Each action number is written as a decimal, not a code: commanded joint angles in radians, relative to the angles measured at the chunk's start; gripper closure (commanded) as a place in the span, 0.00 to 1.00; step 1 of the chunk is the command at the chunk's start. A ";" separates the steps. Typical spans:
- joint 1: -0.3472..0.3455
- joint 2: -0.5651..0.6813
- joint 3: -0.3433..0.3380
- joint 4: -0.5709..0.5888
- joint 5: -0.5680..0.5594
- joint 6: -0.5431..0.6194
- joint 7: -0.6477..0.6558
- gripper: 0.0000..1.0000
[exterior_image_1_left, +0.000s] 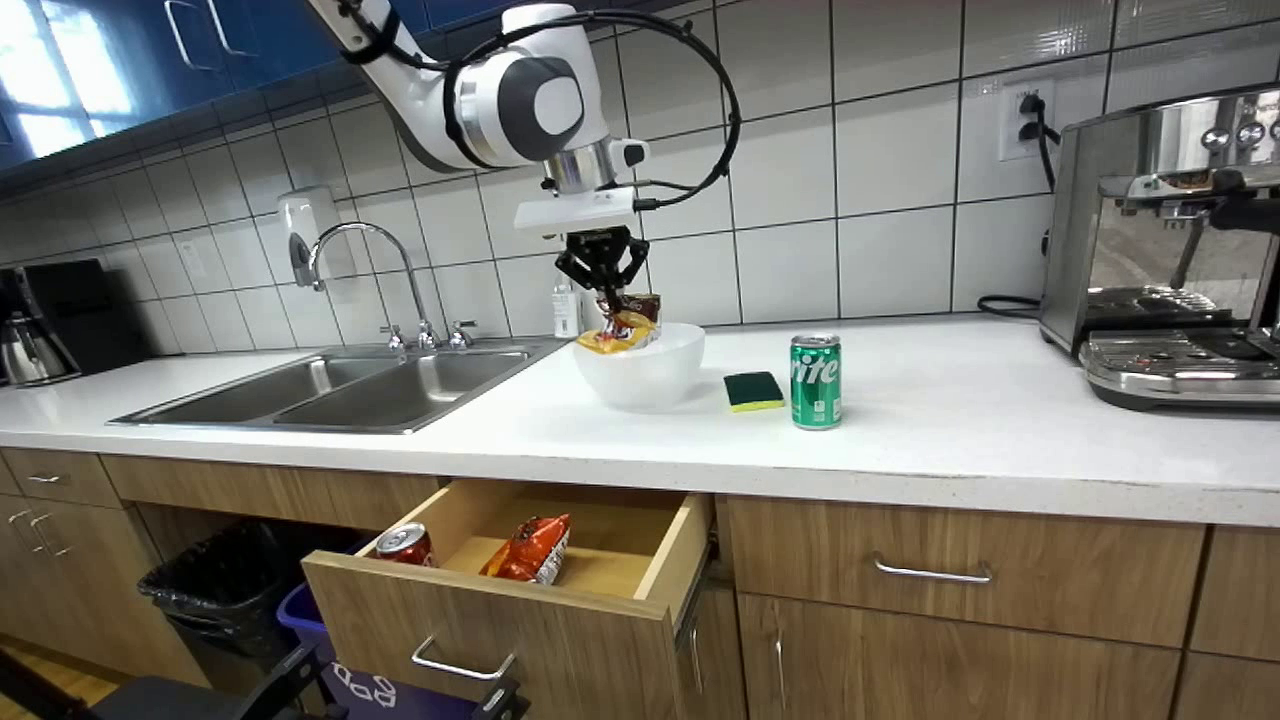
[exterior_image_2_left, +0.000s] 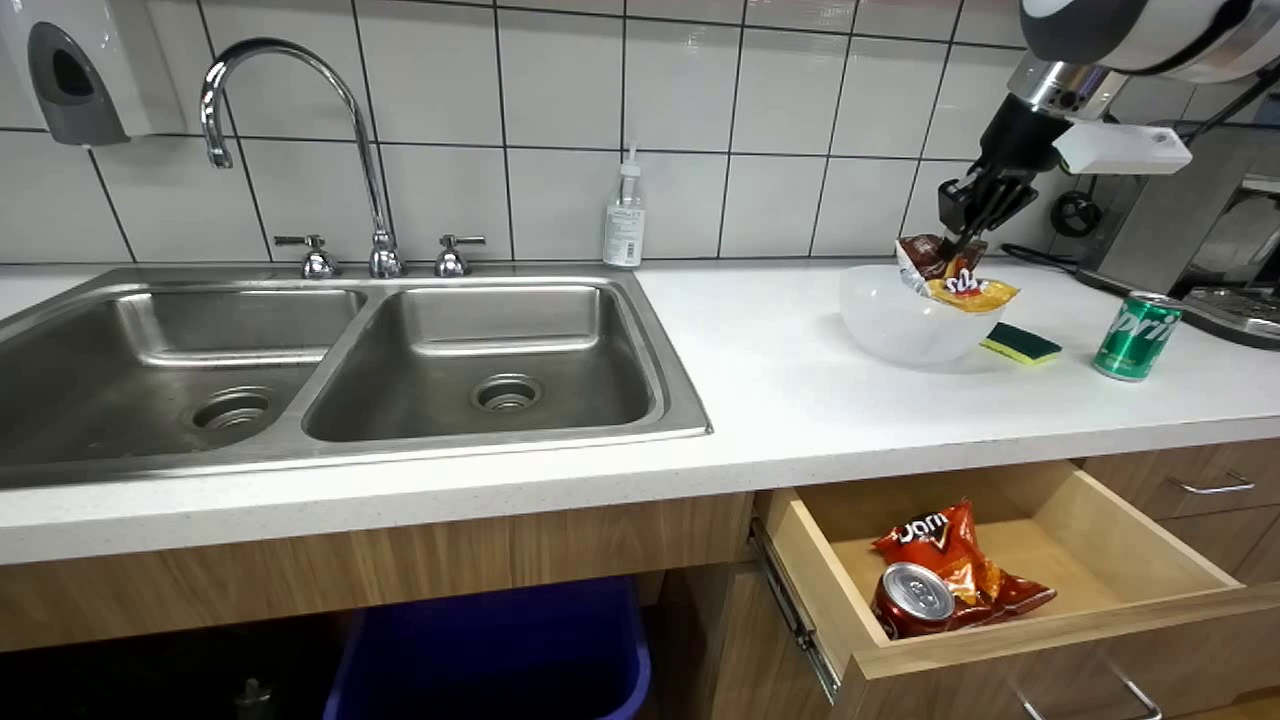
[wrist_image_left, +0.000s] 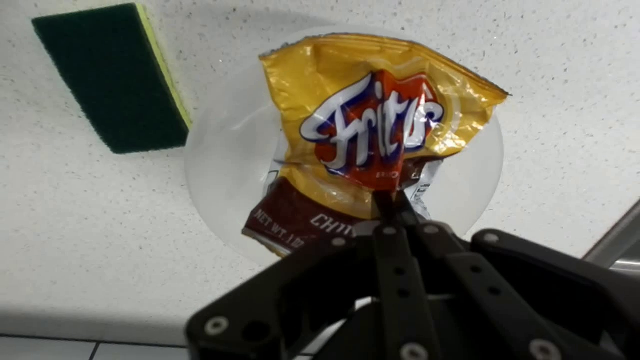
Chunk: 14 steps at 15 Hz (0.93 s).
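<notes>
Gripping a Fritos bag (exterior_image_1_left: 620, 333) near its middle, the end effector (exterior_image_1_left: 611, 301) points down over a white bowl (exterior_image_1_left: 645, 385) in an exterior view. Below it and to its right on the countertop (exterior_image_1_left: 980, 400) are a sponge (exterior_image_1_left: 754, 391) and a Sprite can (exterior_image_1_left: 816, 382); well below it, a pulled-out drawer (exterior_image_1_left: 560, 620) holds a red chip bag (exterior_image_1_left: 532, 549) and a soda can (exterior_image_1_left: 405, 544). In an exterior view, the bag sits under the end effector, at the bowl's mouth and partly past the rim; whether they touch is unclear. A soap bottle (exterior_image_2_left: 625, 222) is left of the end effector, a coffee machine (exterior_image_2_left: 1140, 230) to its right. In the wrist view, the fingers (wrist_image_left: 384, 207) are together, clamped on the bag below its logo (wrist_image_left: 372, 125), with the bowl beneath them and the sponge to their upper left
</notes>
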 joint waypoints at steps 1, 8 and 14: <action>-0.020 -0.099 0.014 -0.104 0.056 0.028 -0.065 1.00; 0.001 -0.223 -0.021 -0.231 0.100 0.014 -0.110 1.00; 0.029 -0.340 -0.064 -0.358 0.070 0.020 -0.091 1.00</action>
